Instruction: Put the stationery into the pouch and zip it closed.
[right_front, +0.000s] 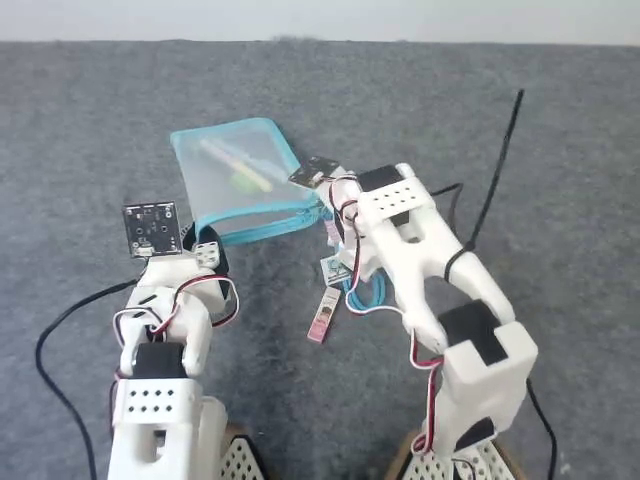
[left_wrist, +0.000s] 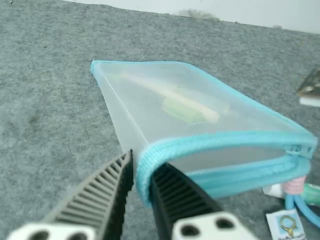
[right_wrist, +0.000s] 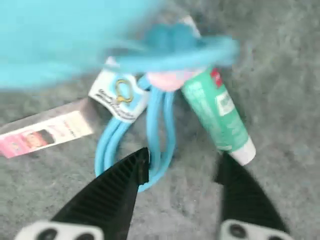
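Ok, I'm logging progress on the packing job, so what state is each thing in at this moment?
pouch: unzipped, mouth open, partly filled.
green tube: lying outside the pouch.
blue cord: looped, lying outside the pouch.
pink strip: lying flat, outside the pouch.
left end effector: shut on the pouch's zipper edge.
right end effector: open, over the blue cord and green tube.

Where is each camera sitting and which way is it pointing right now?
High view: fixed above the arm bases, looking down the table; left arm, right arm, pouch.
Left wrist view: on left arm, facing the pouch; its fingers clamp the zip edge.
Right wrist view: on right arm, facing down at tube and cord; fingers open.
Shared: pouch, high and left wrist views.
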